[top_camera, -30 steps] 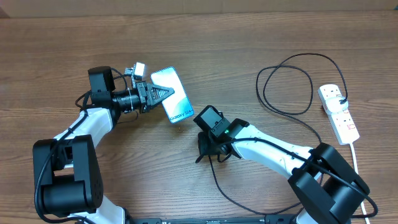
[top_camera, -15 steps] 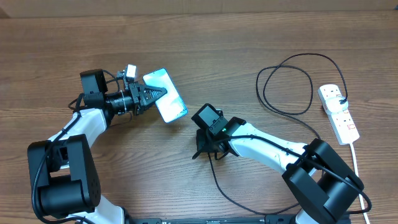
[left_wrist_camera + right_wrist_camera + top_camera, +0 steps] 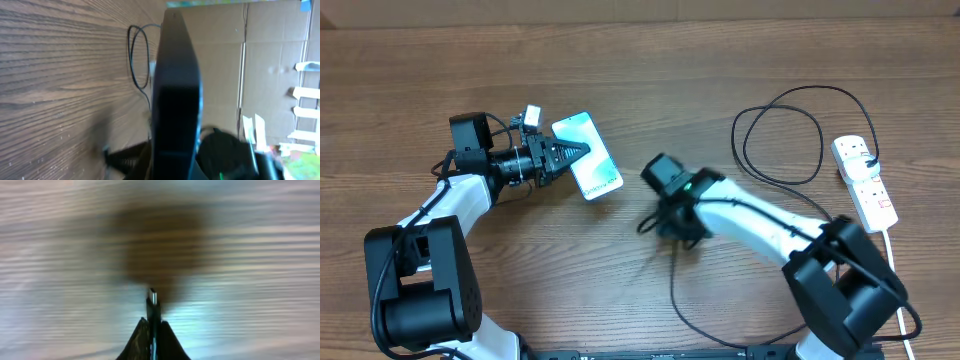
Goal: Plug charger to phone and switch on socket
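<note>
The phone, its light blue screen lit and its text end toward the right arm, is held off the table by my left gripper, which is shut on its edge. The left wrist view shows it edge-on as a dark slab. My right gripper is shut on the charger's black connector tip, which sticks out between the fingers. The charger cable trails from there across the table and loops toward the white socket strip at the right edge.
A white cord runs from the socket strip toward the front edge. Cardboard walls stand behind the table. Bare wood lies between the phone and the right gripper.
My right arm has shifted slightly away from the phone with the connector tip. My left gripper shifted the phone slightly left, then tilted it a little.
</note>
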`<state>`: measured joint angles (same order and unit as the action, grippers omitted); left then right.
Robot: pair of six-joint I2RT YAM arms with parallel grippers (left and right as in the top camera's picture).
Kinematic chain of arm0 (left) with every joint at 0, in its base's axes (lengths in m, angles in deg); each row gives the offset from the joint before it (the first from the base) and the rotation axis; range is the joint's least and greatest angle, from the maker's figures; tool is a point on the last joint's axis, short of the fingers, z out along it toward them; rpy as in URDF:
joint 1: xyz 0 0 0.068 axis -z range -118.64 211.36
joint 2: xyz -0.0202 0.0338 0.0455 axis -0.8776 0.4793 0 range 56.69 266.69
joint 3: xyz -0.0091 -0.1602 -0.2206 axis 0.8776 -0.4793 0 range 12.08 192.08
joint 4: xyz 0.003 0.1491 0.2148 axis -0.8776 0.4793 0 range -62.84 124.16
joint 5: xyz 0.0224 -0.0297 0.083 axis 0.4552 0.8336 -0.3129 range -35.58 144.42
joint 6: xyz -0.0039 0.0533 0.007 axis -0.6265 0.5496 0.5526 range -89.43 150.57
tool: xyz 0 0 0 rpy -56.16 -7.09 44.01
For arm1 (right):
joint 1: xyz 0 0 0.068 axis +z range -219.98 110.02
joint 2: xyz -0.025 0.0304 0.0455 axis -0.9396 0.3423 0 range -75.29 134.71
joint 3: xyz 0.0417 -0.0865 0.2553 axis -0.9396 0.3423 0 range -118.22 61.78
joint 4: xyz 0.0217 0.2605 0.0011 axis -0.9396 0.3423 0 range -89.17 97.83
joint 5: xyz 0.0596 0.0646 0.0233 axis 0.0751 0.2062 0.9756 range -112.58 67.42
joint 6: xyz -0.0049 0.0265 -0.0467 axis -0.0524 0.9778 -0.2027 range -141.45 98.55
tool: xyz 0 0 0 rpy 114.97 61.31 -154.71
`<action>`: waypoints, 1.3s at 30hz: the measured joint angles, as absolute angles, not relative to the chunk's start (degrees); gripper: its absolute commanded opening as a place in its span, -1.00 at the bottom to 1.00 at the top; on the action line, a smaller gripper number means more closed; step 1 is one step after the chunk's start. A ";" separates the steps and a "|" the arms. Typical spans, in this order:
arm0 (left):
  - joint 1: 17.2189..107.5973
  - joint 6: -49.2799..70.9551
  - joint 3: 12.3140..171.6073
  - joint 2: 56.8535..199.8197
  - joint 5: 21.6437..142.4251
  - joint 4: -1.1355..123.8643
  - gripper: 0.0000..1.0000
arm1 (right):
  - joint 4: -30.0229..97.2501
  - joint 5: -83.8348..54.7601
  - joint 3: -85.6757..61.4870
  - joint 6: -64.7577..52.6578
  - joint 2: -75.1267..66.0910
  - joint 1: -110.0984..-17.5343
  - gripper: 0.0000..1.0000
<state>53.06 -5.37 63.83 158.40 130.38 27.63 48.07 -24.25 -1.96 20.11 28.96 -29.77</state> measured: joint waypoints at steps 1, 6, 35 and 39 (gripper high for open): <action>53.06 -5.37 63.83 158.40 130.53 27.61 -0.91 | 50.80 -26.20 -2.82 20.11 28.98 -31.11 -0.92; 53.06 -5.37 63.83 158.40 130.69 27.63 -0.92 | 54.39 -34.20 -4.13 17.53 29.04 -39.19 -0.92; 53.06 -5.37 63.83 158.40 130.82 27.63 -0.91 | 46.45 -26.83 -0.81 19.00 30.79 -44.72 -0.84; 53.06 -5.37 63.83 158.40 130.93 27.63 -0.92 | 45.89 -25.52 -1.44 18.34 31.62 -44.70 -0.92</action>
